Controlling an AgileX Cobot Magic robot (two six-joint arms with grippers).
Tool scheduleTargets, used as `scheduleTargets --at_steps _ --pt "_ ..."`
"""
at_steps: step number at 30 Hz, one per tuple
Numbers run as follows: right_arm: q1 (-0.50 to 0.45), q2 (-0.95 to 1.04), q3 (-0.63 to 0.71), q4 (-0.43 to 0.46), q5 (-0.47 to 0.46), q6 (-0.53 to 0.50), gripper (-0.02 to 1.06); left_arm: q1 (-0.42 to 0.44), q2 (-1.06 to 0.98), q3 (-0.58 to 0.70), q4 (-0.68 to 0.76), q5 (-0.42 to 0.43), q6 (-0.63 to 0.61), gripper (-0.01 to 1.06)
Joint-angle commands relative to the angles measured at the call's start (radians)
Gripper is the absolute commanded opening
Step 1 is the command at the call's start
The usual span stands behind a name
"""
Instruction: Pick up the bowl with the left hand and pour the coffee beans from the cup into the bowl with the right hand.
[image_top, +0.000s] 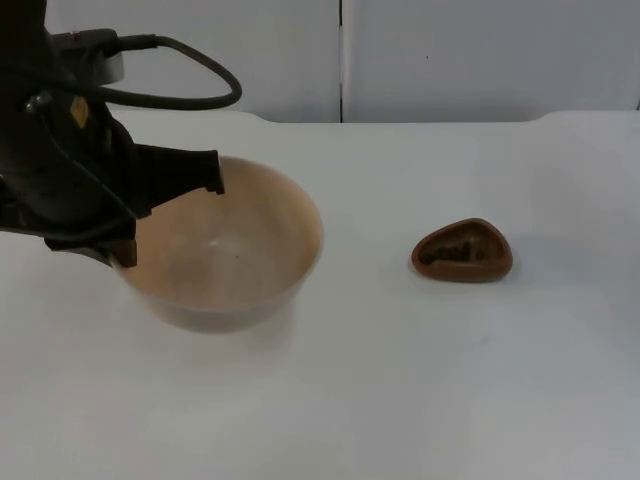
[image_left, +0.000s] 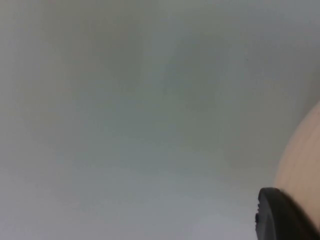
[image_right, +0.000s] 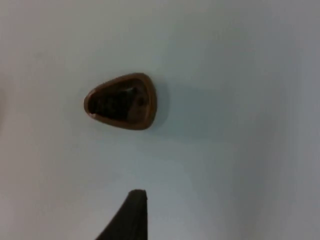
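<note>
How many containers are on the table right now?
1: a small brown cup of coffee beans standing apart toward the right arm's side; the wide beige bowl is held above the table by the left gripper.

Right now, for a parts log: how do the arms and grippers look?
The left arm is bulky black with a yellow diamond mark; the left gripper, at the bowl, is black and angular. The right gripper, over the cup, is black, tapering.

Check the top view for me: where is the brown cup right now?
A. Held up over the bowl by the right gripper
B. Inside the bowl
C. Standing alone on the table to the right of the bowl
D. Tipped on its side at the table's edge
C: the brown cup stands on the white table, well apart from the bowl, with dark contents inside; the left gripper is at the bowl's rim.
</note>
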Motion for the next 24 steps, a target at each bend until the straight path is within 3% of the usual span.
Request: scheduleTargets --at_steps 1,10,24 --pt "0.052 0.054 -0.031 -0.049 0.006 0.045 1.05 -0.005 -0.002 -0.005 -0.008 0.002 -0.009 0.00" --pt "0.150 0.265 -0.170 -0.050 0.049 0.076 1.05 -0.005 -0.002 -0.005 -0.011 0.004 -0.009 0.00" --pt "0.151 0.492 -0.399 -0.076 0.127 0.138 1.05 -0.005 -0.002 -0.005 -0.009 0.000 -0.009 0.00"
